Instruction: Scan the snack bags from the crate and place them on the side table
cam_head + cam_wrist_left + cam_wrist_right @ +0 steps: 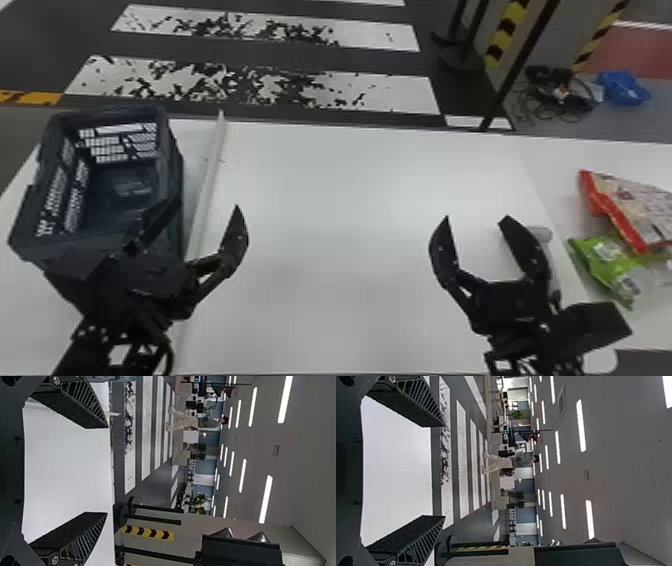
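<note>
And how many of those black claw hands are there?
2. The left gripper is by the crate; the right gripper is over the white table, nearer the snack bags.

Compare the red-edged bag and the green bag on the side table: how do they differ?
The red-edged bag has a pale printed face with a red band; the green bag is mostly bright green.
The red-edged bag looks larger than the green bag.
The red-edged bag lies farther from the robot, the green bag nearer.
Both lie on the white side table, to the robot's right.
</note>
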